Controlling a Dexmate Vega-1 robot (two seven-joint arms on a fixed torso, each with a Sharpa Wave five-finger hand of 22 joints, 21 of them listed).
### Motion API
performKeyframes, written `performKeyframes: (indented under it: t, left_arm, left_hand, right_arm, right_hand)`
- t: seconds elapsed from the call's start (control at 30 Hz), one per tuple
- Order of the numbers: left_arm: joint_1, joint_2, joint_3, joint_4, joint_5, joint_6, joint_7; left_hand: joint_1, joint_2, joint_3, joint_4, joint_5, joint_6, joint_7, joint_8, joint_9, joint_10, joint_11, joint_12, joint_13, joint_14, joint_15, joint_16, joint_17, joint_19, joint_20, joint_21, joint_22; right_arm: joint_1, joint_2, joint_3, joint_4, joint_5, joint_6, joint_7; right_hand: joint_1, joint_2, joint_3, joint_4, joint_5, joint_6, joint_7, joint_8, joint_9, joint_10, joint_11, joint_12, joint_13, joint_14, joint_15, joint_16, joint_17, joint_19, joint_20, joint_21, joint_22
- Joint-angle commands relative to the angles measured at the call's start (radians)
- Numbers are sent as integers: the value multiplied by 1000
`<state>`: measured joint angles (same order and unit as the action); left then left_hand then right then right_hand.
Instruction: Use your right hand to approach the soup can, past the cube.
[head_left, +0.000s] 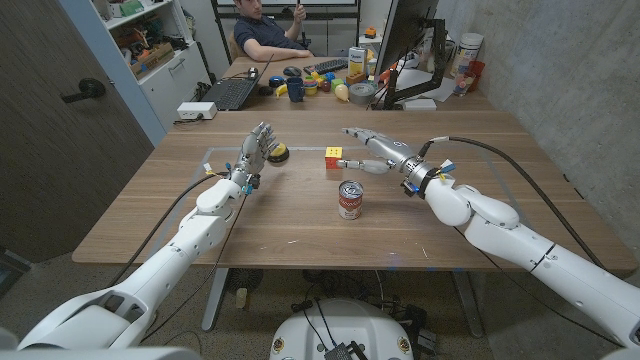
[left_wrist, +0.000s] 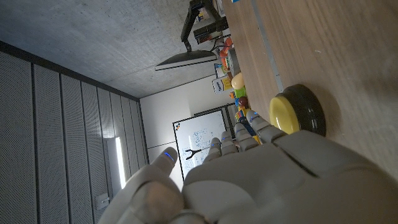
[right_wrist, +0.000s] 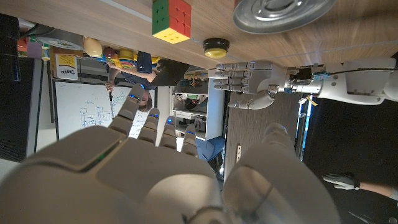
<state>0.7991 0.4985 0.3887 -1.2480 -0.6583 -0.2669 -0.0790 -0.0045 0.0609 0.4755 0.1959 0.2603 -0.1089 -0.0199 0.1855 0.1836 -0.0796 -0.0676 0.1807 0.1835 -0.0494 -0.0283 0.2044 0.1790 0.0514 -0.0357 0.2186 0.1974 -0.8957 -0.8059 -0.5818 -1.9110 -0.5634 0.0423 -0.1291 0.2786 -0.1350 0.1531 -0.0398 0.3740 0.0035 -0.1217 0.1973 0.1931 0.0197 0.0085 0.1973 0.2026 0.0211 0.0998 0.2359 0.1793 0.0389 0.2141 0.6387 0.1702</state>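
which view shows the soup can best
The head view: the soup can stands upright and whole, label visible, nearer the robot than the cube. The right wrist view catches only its metal top, cut by the frame edge.

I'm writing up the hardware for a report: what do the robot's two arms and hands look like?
Both arms have smooth white rounded shells. The left hand and right hand are silver-grey and jointed, with small blue marks at the fingertips. A black cable runs along each forearm, looping clear above the right arm. The right wrist carries a dark band with blue tags.
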Motion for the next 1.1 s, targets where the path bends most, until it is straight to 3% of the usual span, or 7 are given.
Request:
performKeyframes:
  t: [0.03,0.53,0.7,1.1]
  left_arm:
    - [6,2,-2,-3,-4,1,-1]
    - [18,2,-14,-6,-30,2,-13]
    - [22,5,-15,-8,-32,3,-13]
    - [25,7,-17,-8,-35,3,-18]
  left_hand:
    - [2,120,-5,-1,4,-3,2,6,2,-9,2,5,4,-7,7,7,5,9,-1,4,4]
    - [2,120,-7,-1,5,-4,3,5,2,-10,3,5,4,-7,8,7,5,8,-1,4,4]
    - [2,120,-8,-1,5,-4,4,6,2,-9,4,5,4,-8,7,7,5,8,-1,4,4]
    - [2,120,-10,-1,6,-4,3,6,2,-9,4,6,4,-7,8,7,5,8,0,4,4]
  right_arm:
    - [11,-28,-46,-40,-91,-49,73]
    - [50,-26,-99,-83,-178,-76,208]
    - [48,-29,-102,-98,-201,-83,224]
    - [72,-20,-134,-100,-226,-77,328]
  right_hand:
    - [20,5,-1,-6,6,5,-15,6,5,7,-12,3,1,2,-7,-5,2,8,3,-7,1]
    - [56,16,0,-21,13,8,-31,9,5,21,-26,8,1,20,-22,-3,2,25,2,-22,1]
    - [88,24,-1,-34,20,26,-33,17,5,42,-28,13,0,42,-34,0,0,65,-1,-26,2]
    - [109,26,-8,-41,24,41,-31,20,5,63,-30,16,0,69,-45,4,-1,110,-2,-29,2]
